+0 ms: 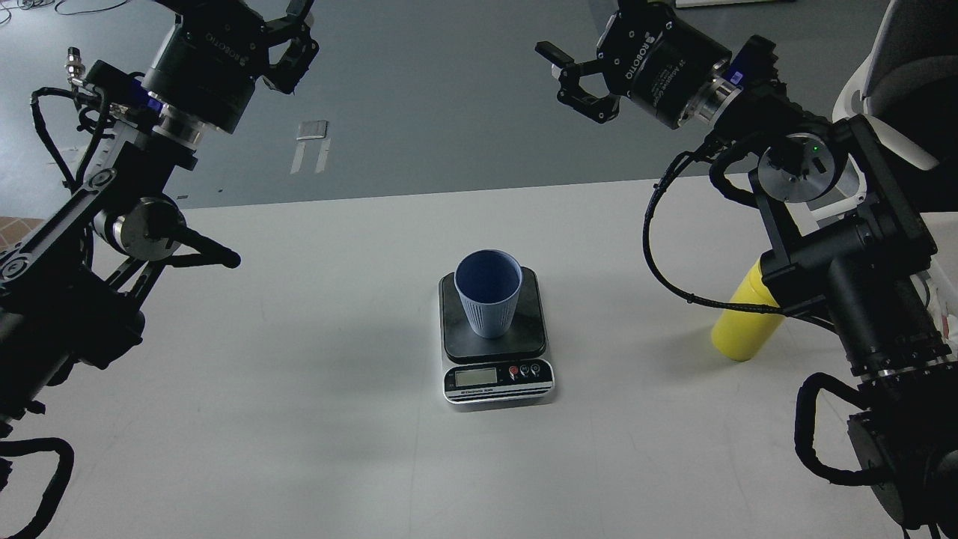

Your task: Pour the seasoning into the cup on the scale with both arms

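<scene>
The light-blue ribbed cup (487,294) stands upright on the dark plate of the scale (498,376) at the table's middle. The yellow seasoning bottle (739,323) stands at the right; my right arm hides its nozzle, cap and upper body. My right gripper (570,78) is high above the table's far edge, up and right of the cup, open and empty, pointing left. My left gripper (296,41) is high at the upper left, far from the cup, fingers spread and empty, partly cut off by the top edge.
The white table (299,419) ends at a far edge with dark floor beyond. A white chair (891,45) stands off the table's right corner. My right arm's links and cables (846,277) hang over the table's right side.
</scene>
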{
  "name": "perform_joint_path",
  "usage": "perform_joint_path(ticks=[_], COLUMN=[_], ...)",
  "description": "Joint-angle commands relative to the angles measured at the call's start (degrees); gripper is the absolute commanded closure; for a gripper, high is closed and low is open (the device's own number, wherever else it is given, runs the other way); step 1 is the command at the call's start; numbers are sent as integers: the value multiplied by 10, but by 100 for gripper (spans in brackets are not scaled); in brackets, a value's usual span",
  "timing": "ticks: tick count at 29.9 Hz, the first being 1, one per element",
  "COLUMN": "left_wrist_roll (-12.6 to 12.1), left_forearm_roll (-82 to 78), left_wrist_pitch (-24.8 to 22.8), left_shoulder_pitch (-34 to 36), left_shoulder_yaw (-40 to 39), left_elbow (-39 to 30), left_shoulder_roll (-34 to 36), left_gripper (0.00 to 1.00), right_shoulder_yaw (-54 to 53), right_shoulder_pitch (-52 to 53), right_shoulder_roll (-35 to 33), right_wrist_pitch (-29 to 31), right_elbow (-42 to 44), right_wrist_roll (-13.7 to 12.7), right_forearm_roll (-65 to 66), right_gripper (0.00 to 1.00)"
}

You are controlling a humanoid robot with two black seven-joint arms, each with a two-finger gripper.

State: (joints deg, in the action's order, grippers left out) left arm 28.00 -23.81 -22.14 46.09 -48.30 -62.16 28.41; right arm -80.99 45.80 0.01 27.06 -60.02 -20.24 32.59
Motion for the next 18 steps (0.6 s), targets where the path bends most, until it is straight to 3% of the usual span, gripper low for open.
perform_joint_path(ticks=[1, 18], left_wrist_roll=[0, 0], left_forearm_roll=[-1, 37], left_wrist_pitch=[-7, -12], left_shoulder_pitch=[0, 1], left_shoulder_yaw=[0, -5], left_elbow=[1, 13], left_shoulder_roll=[-9, -20], left_gripper=[2, 2], right_shoulder_yaw=[-3, -38], right_shoulder_pitch=[2, 18], right_shoulder_roll=[0, 0], right_wrist_pitch=[-3, -6], right_elbow=[3, 3], right_wrist_roll=[6, 22], right_forearm_roll=[-2, -5], right_gripper=[0, 0])
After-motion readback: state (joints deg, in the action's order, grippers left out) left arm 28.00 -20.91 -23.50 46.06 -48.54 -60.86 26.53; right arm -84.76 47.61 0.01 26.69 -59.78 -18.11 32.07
